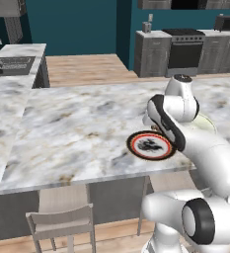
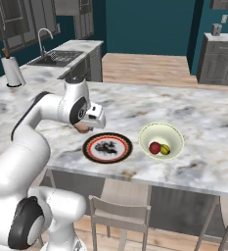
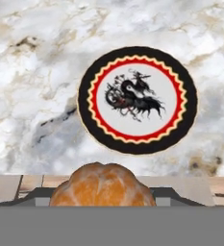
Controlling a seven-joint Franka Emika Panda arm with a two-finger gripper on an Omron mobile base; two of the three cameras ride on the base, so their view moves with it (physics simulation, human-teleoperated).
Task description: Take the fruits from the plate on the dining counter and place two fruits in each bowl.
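My gripper [image 2: 84, 127] is shut on a tan-orange fruit [image 3: 103, 186], held a little above the dining counter [image 2: 193, 112] just left of the plate [image 2: 107, 147]. The plate [image 3: 137, 99], with its black rim, red ring and dark drawing, has nothing on it and shows past the arm in the left base view [image 1: 151, 145]. Right of the plate stands a cream-white bowl [image 2: 161, 131] holding a dark red fruit [image 2: 154, 147] and a small yellow-green one [image 2: 165, 149]. The arm covers most of that bowl [image 1: 208, 123] in the left base view.
Chairs [image 2: 120, 211] [image 1: 62, 225] stand tucked under the counter's near edge. A paper towel roll [image 2: 11, 71] and a sink [image 2: 57, 58] are at the far left. Dark cabinets and a stove [image 1: 184, 47] line the back wall.
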